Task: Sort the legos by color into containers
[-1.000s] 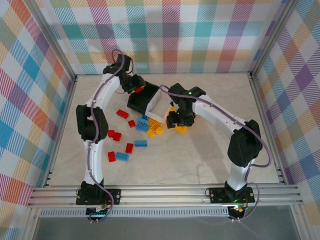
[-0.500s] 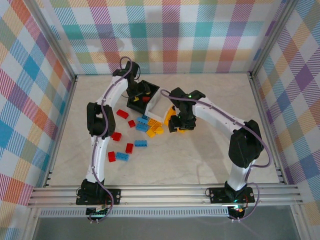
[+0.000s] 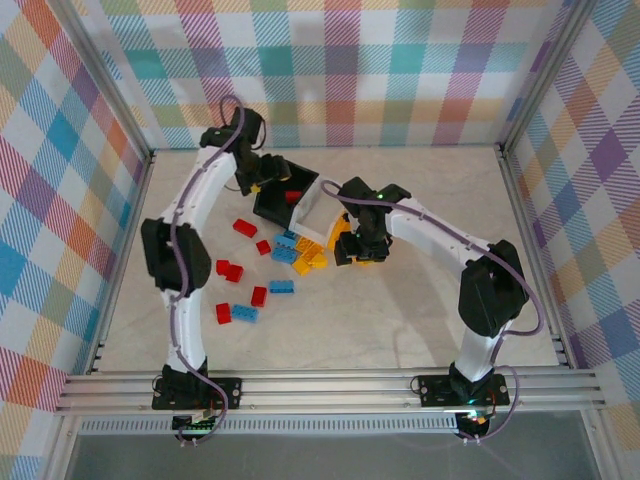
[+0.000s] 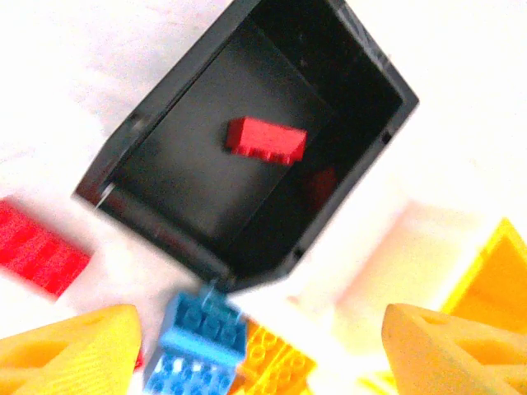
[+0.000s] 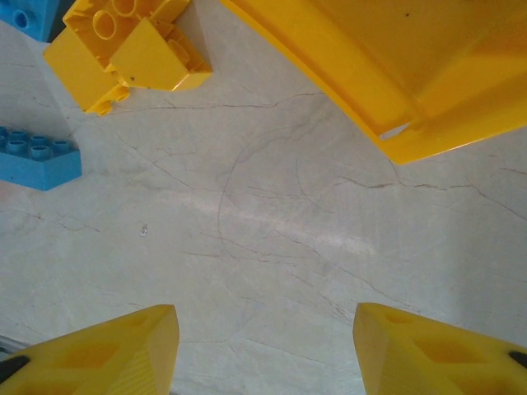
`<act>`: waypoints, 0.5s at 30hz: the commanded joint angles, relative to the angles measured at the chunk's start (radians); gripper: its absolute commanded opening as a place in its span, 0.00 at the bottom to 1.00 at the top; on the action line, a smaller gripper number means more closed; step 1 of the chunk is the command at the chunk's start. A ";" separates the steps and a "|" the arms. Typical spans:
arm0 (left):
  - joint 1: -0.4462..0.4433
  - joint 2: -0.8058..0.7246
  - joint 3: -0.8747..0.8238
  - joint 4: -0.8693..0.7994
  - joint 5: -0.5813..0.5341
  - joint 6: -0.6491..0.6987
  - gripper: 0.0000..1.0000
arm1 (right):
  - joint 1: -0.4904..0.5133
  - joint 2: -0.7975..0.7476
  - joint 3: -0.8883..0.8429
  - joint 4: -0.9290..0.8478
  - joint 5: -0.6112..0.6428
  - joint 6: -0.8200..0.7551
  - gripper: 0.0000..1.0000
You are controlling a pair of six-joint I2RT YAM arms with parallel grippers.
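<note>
The left jaws are held wide and empty above the black bin (image 4: pixel 185 189), where a red brick (image 4: pixel 265 140) is seen lying, presumably sorted, while the right jaws are held parted and empty over bare tabletop (image 5: pixel 272 247) beside the yellow bin (image 5: pixel 428 74).

The yellow-orange bin (image 5: pixel 428 74) runs off the right wrist view's top edge. Glare washes out the white bin (image 4: pixel 375 247).

Three bins (image 3: pixel 312 208) stand in a row on the table (image 3: pixel 400 320), toward its back middle. One brick (image 4: pixel 265 140) lies inside the leftmost bin (image 4: pixel 189 164). Loose bricks (image 3: pixel 283 287) lie scattered on the table in front and left of the bins.
</note>
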 commanded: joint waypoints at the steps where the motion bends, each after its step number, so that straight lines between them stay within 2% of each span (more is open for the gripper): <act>1: 0.015 -0.113 -0.136 -0.067 -0.061 0.028 0.78 | 0.004 -0.039 -0.018 0.018 -0.031 0.024 0.59; 7: 0.064 -0.250 -0.411 0.009 -0.055 -0.038 0.87 | 0.014 -0.044 -0.043 0.036 -0.046 0.033 0.59; 11: 0.089 -0.226 -0.435 0.036 -0.060 0.043 0.99 | 0.024 -0.051 -0.055 0.038 -0.046 0.035 0.59; 15: 0.132 -0.165 -0.402 0.009 -0.097 0.154 1.00 | 0.025 -0.065 -0.072 0.036 -0.037 0.032 0.59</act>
